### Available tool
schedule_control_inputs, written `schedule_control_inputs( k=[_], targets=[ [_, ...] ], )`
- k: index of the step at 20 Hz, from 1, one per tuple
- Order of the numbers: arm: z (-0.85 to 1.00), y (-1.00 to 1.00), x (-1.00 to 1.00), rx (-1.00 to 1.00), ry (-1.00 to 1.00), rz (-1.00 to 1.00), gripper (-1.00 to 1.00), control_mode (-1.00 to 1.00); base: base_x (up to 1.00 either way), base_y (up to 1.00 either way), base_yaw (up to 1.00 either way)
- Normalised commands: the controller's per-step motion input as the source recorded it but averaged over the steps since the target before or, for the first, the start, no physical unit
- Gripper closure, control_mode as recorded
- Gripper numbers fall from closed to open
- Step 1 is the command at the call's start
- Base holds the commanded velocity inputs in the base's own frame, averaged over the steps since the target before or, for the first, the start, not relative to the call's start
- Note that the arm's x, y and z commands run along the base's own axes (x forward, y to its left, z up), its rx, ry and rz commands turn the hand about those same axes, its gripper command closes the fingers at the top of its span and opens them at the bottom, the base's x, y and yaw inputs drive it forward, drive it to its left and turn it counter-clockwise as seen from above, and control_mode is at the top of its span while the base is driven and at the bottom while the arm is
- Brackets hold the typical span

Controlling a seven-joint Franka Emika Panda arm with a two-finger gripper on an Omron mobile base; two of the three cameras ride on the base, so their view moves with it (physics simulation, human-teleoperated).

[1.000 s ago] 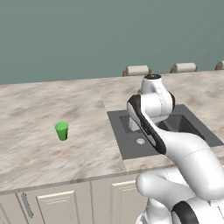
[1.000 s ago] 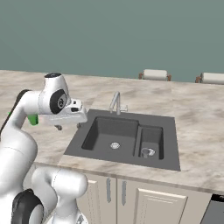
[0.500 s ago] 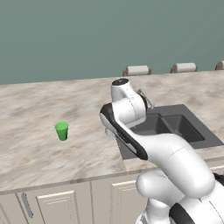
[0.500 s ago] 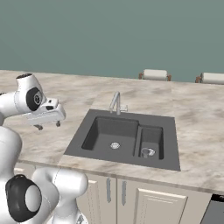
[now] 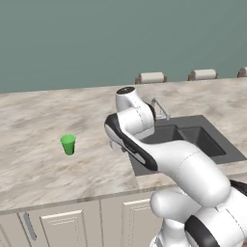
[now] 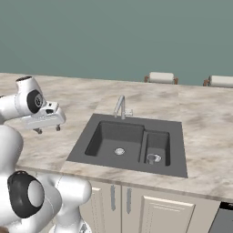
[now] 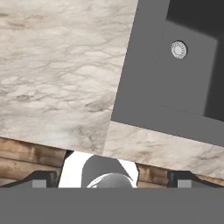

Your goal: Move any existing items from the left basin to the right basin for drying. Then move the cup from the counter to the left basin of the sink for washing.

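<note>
Left base view: the cup (image 5: 68, 144) stands upright on the counter (image 5: 38, 169), well to the left of the sink (image 5: 212, 144), nothing touching it; the arm's hand hangs over the counter between cup and sink, nearer the sink's left edge. Right base view: gripper (image 6: 47, 129) hovers above the counter just left of the sink, pointing down, fingers spread wide w/ nothing between them. The left basin (image 6: 107, 136) looks bare but for its drain ring (image 6: 119, 151); a pale loop-shaped item (image 6: 154, 158) lies low in the right basin (image 6: 160, 142), so the first half reads as done and the cup pick is prob. the step in hand. Hand view: camera looks straight down on marble beside the sink's corner, drain ring up right; fingers wide apart, empty. To do it well: carry the hand further from the sink till it's over the cup, descend vertical w/ jaws straddling the rim, close lightly below the rim since it's tapered & light, else it tips or squirts out.
</note>
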Motion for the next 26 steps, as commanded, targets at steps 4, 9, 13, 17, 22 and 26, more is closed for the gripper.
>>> schedule_control_inputs(
  k=[4,9,13,17,22,26],
  targets=[
    [-0.08,0.2,0.23,0.03,-0.01,0.0,-1.0,-1.0,0.0,0.0,0.0],
    [-0.01,0.27,0.22,0.0,-0.02,0.0,-1.0,-1.0,0.0,0.0,0.0],
    [0.0,0.35,0.19,0.0,0.0,0.0,-1.0,-1.0,0.0,0.0,0.0],
    [0.0,0.3,0.24,0.0,0.0,0.0,-1.0,-1.0,0.0,0.0,0.0],
    [0.0,0.25,0.29,0.0,0.0,0.0,-1.0,-1.0,0.0,0.0,0.0],
    [0.0,0.23,0.27,0.0,0.0,-0.01,-1.0,-1.0,0.0,0.0,0.0]
  ],
)
